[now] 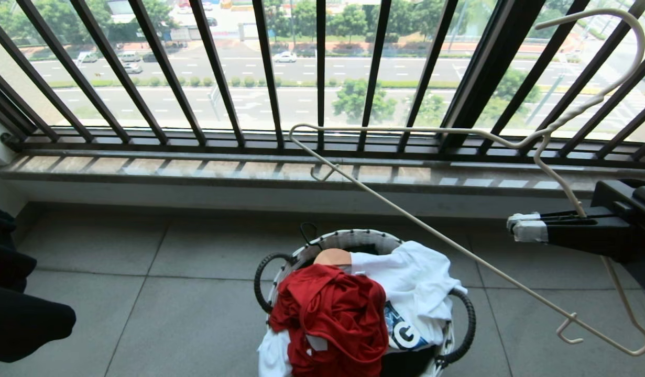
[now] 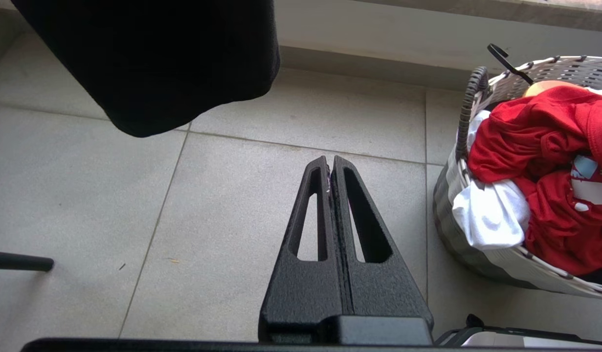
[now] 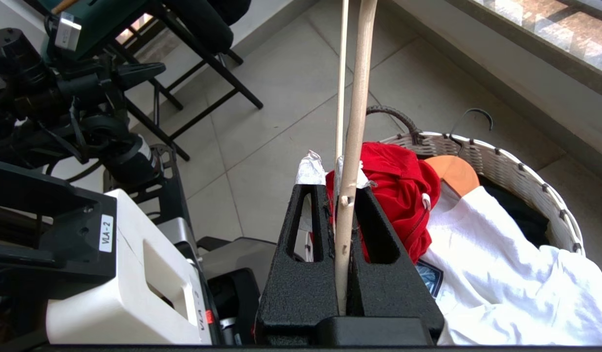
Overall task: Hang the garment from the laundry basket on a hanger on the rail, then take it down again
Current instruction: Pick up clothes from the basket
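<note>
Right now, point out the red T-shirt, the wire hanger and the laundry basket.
red T-shirt (image 1: 327,314), head view, on its bunched red cloth.
wire hanger (image 1: 406,217), head view, on its long straight bar.
laundry basket (image 1: 353,239), head view, on its far woven rim.

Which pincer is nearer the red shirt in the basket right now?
Right. The right pincer, shut on the hanger, hangs above the basket beside the red shirt. The left pincer is shut, over bare floor to the basket's side.

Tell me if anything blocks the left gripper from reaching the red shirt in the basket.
Nothing visible does. The left gripper hangs shut over bare floor beside the laundry basket, and the garment lies on top of the pile, uncovered.
</note>
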